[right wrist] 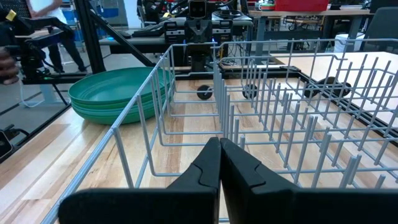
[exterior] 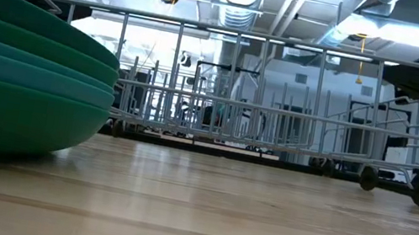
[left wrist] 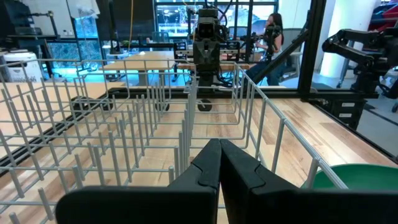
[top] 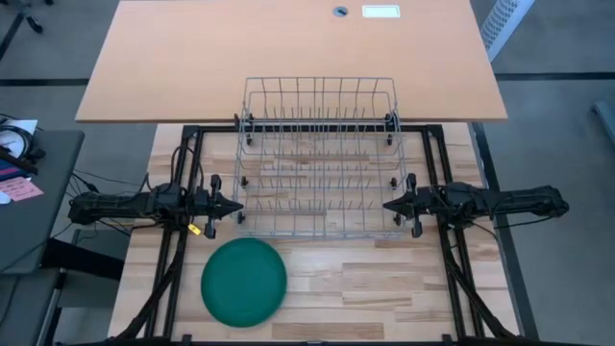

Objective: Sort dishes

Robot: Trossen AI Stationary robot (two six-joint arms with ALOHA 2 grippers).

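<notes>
No readable text, brand or number is found in these views. A white label (top: 381, 12) is seen on the far table (top: 192, 58), but its writing cannot be read.

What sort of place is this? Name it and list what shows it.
Likely a robotics lab or workshop, not a kitchen: a wire dish rack sits on a wooden workbench between two robot arms, green plates are stacked beside it, and another robot arm shows beyond the table.
</notes>
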